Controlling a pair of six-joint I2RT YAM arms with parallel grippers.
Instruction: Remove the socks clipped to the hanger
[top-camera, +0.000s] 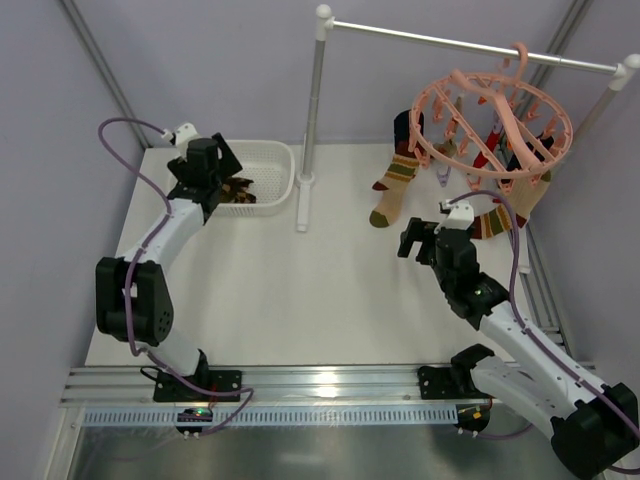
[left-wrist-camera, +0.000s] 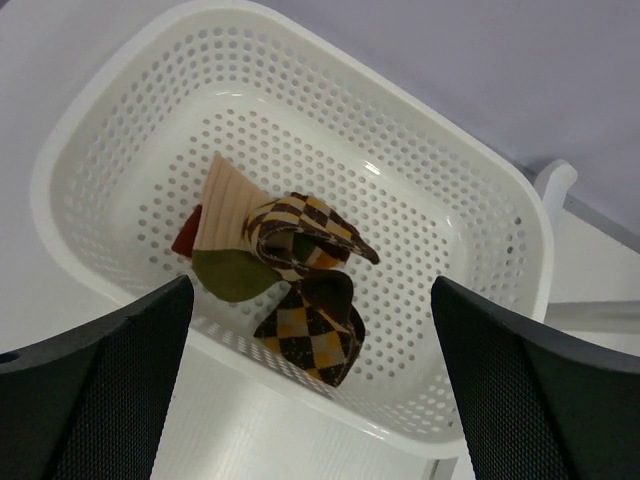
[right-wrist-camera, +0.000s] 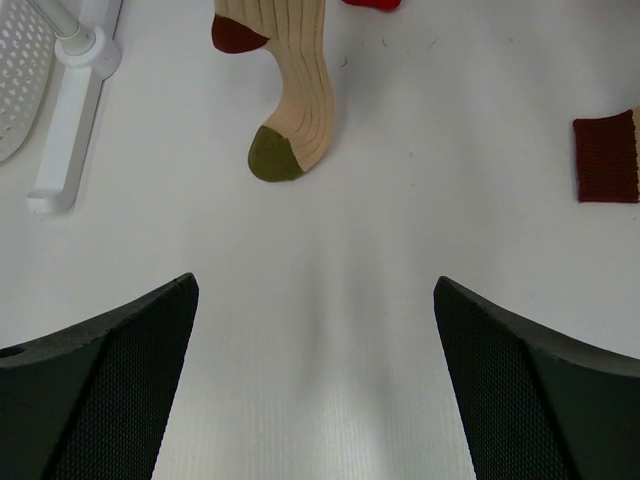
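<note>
1. The hanger (top-camera: 495, 112) hangs tilted from the rail (top-camera: 470, 45), beyond my right jaws. Its socks (top-camera: 397, 185) dangle lengthwise, one toe down, another cuff down.
2. A tan sock (right-wrist-camera: 295, 90) hangs ahead-left of the right jaws, olive toe lowest.
3. The right jaws gape wide, holding nothing, arm reaching low towards the hanger.
4. The left jaws gape wide, aimed down over the basket (left-wrist-camera: 440, 160). Crumpled argyle socks (left-wrist-camera: 310, 320) lie below between them.

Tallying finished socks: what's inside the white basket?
Inside the white basket lie crumpled argyle socks and a beige sock with an olive toe. A red edge peeks out beneath the beige sock; the rest of it is covered.
</note>
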